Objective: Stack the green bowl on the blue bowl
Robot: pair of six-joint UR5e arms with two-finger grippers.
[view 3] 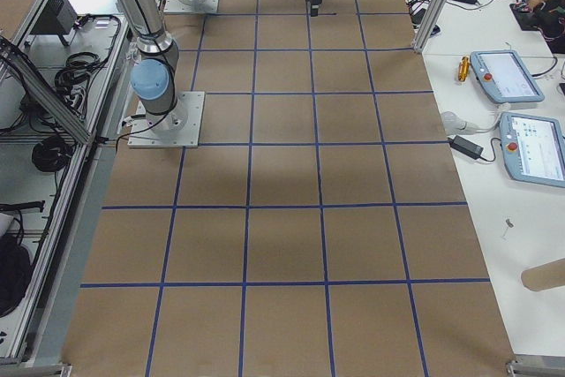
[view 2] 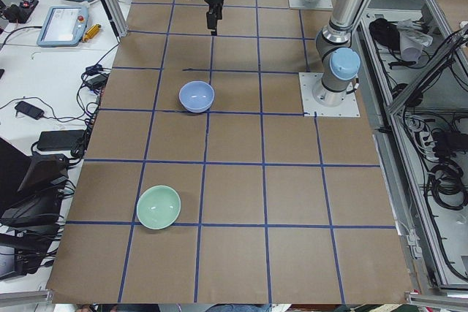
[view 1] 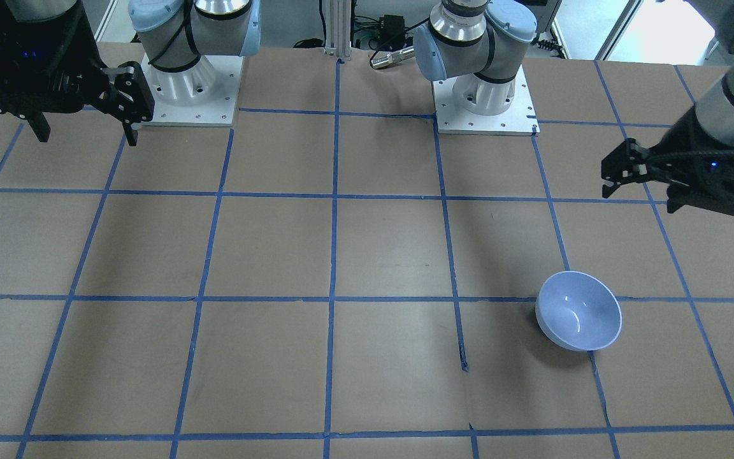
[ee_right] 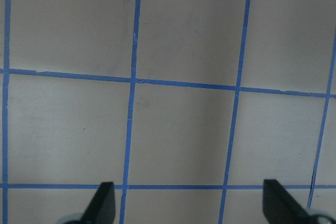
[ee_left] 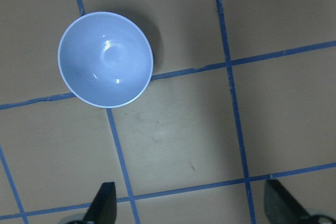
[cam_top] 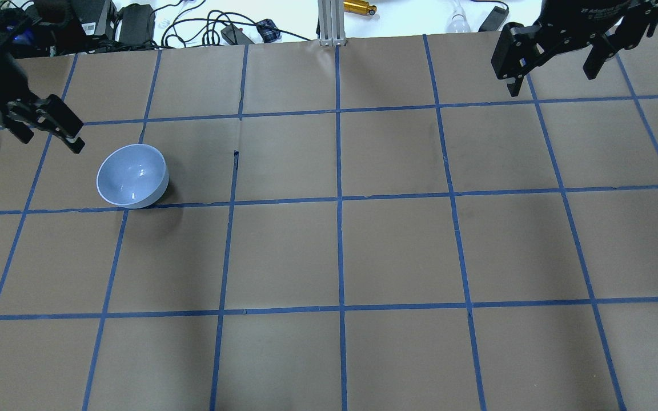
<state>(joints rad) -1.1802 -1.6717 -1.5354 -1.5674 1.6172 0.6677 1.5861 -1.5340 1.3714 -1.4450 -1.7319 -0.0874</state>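
Left claw: fingers spread wide, nothing held. It hangs above the table, and its wrist camera shows both fingertips apart over bare paper, with the blue bowl ahead of them.

Right claw: fingers equally wide, nothing held. It is raised over the far right part of the table, well apart from both bowls.

Blue bowl: upright and empty, on the table's left half. Its base sits beside a crossing of tape lines, near the left claw but not touching it.

Green bowl: upright and empty, toward the table's left end, well apart from the blue bowl. Only its edge shows at the overhead view's left border.

Table: brown paper surface with a grid of blue tape.
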